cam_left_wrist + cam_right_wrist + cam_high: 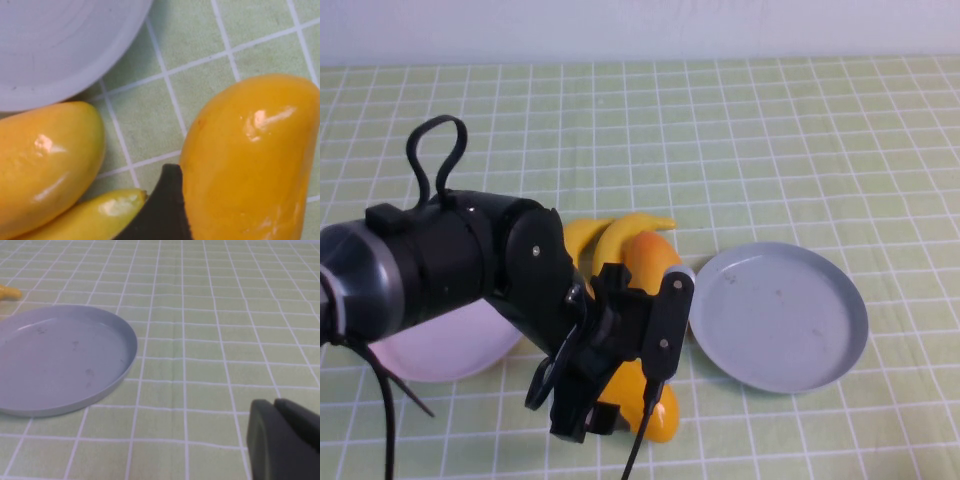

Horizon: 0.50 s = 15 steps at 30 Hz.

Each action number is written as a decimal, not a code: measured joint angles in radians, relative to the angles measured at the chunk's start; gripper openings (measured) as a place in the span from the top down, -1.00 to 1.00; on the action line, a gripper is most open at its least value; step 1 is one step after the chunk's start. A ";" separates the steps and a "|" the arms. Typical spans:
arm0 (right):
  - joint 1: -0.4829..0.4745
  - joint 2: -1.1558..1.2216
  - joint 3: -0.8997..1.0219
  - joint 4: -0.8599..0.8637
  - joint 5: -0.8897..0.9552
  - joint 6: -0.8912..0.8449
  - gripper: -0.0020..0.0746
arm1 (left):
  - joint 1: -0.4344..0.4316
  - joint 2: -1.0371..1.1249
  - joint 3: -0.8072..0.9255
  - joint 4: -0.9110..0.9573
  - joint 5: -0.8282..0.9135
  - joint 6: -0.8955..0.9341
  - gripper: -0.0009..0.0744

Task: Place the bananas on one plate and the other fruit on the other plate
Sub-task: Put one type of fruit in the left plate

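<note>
My left gripper (620, 375) reaches down over an orange-yellow mango (658, 415) near the table's front edge. In the left wrist view this mango (250, 160) fills the space at the jaws, with one dark finger (165, 210) pressed against its side. The second mango (652, 262) lies behind it, against the two bananas (620, 235). The pale pink plate (440, 350) is to the left, mostly hidden by my arm. The grey-blue plate (780, 315) lies empty on the right. My right gripper (276, 407) is shut and empty, raised over the cloth beside the grey-blue plate (60, 360).
A green checked cloth (770, 150) covers the table. My left arm's black body (450, 260) and cables hang over the front left. In the left wrist view the second mango (45, 160), a banana (95, 217) and the grey-blue plate's rim (65, 85) lie close together.
</note>
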 joint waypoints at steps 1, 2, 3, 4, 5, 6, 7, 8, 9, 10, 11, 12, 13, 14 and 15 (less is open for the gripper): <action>0.000 0.000 0.000 0.000 0.000 0.000 0.99 | -0.005 0.000 0.000 0.010 -0.012 0.000 -0.79; 0.000 0.000 0.000 0.000 0.000 0.000 0.99 | -0.007 0.000 0.000 0.014 -0.019 0.000 -0.79; 0.000 0.000 0.000 0.000 0.000 0.000 0.99 | -0.007 0.000 0.000 0.019 -0.026 0.000 -0.79; 0.000 0.000 0.000 0.000 0.000 0.000 0.99 | -0.008 0.000 -0.002 0.024 -0.031 0.000 -0.79; 0.000 0.000 0.000 0.000 0.000 0.000 0.99 | -0.008 0.000 -0.002 0.032 -0.035 0.000 -0.79; 0.000 0.000 0.000 0.000 0.000 0.000 0.99 | -0.008 0.000 -0.002 0.038 -0.037 0.000 -0.79; 0.000 0.000 0.000 0.000 0.000 0.000 0.99 | -0.008 0.000 -0.002 0.040 -0.042 0.000 -0.79; 0.000 0.000 0.000 0.000 0.000 0.000 0.99 | -0.008 0.000 -0.002 0.042 -0.044 0.000 -0.79; 0.000 0.000 0.000 0.000 0.000 0.000 0.99 | -0.008 0.000 -0.002 0.043 -0.047 0.000 -0.79; 0.000 0.000 0.000 0.000 0.000 0.000 0.99 | -0.008 0.000 -0.002 0.044 -0.047 0.000 -0.79; 0.000 0.000 0.000 0.000 0.000 0.000 0.99 | -0.009 0.000 -0.002 0.044 -0.049 0.000 -0.79; 0.000 0.000 0.000 0.000 0.000 0.000 0.99 | -0.009 0.002 -0.002 0.044 -0.050 0.000 -0.79; 0.000 0.000 0.000 0.000 0.000 0.000 0.99 | -0.009 0.007 -0.002 0.046 -0.050 0.000 -0.79; 0.000 0.000 0.000 0.000 0.000 0.000 0.99 | -0.009 0.011 -0.002 0.047 -0.052 0.000 -0.79; 0.000 0.000 0.000 0.000 0.000 0.000 0.99 | -0.009 0.020 -0.002 0.048 -0.052 0.000 -0.79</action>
